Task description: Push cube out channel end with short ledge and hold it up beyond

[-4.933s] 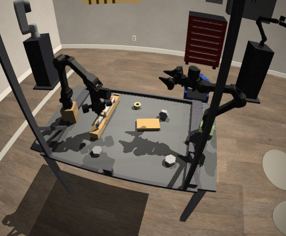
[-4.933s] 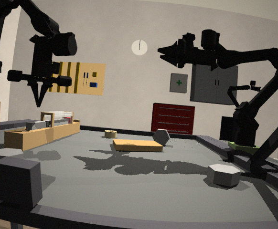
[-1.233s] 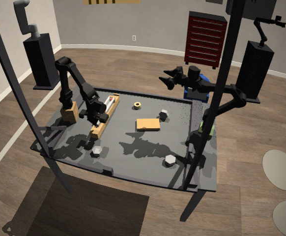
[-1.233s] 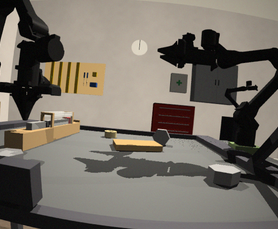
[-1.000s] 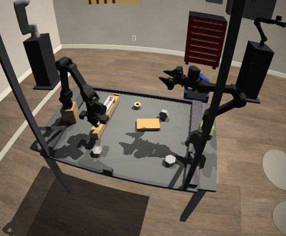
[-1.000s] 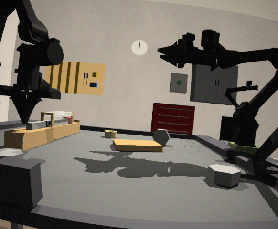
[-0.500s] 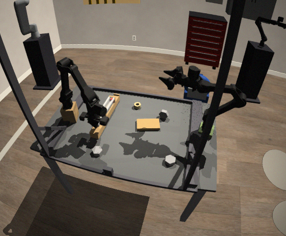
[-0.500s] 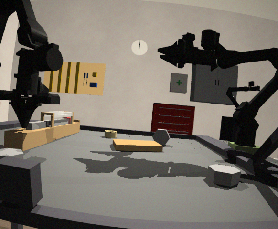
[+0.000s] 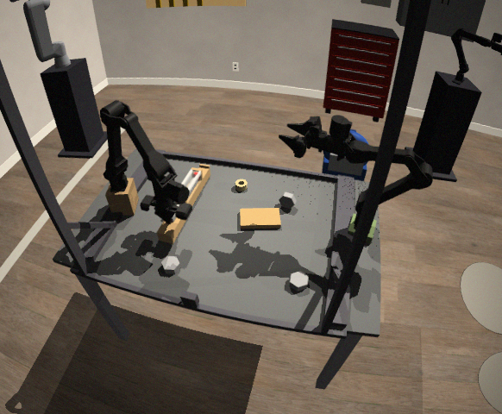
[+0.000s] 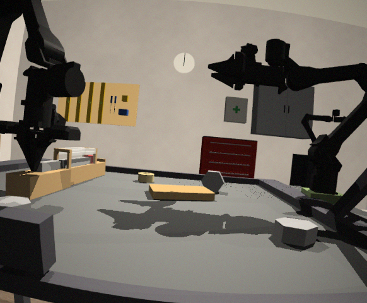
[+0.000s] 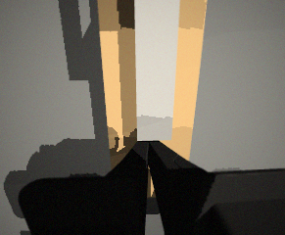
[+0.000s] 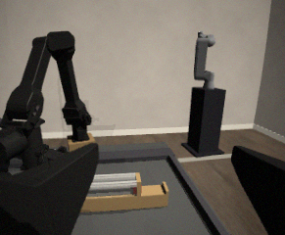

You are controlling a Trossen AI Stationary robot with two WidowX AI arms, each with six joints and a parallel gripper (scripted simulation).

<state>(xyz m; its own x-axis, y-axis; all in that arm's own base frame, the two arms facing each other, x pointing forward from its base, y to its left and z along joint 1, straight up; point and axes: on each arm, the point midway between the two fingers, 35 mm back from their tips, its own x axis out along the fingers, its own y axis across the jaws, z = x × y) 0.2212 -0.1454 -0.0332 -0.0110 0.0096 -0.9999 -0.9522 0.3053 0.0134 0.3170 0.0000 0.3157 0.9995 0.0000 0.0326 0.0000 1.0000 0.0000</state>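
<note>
The tan channel (image 9: 190, 202) lies at the table's left side, with a clear roof over its far half. The small red cube (image 9: 194, 173) sits under that roof, near the far end with the ledge and lip (image 12: 163, 190). A grey bar (image 11: 154, 73) lies along the channel floor; it also shows in the exterior view (image 10: 48, 163). My left gripper (image 11: 147, 142) (image 10: 33, 168) is shut and empty. It points straight down with its tips at the near end of the grey bar. My right gripper (image 9: 292, 141) (image 10: 214, 71) is open and empty, held high above the table's far right.
A flat tan block (image 9: 260, 218) and a small ring (image 9: 241, 185) lie mid-table. Three grey hexagonal pieces are scattered about (image 9: 287, 200), (image 9: 169, 263), (image 9: 298, 280). A grey box (image 10: 22, 241) stands at the front edge. A raised rim runs round the table.
</note>
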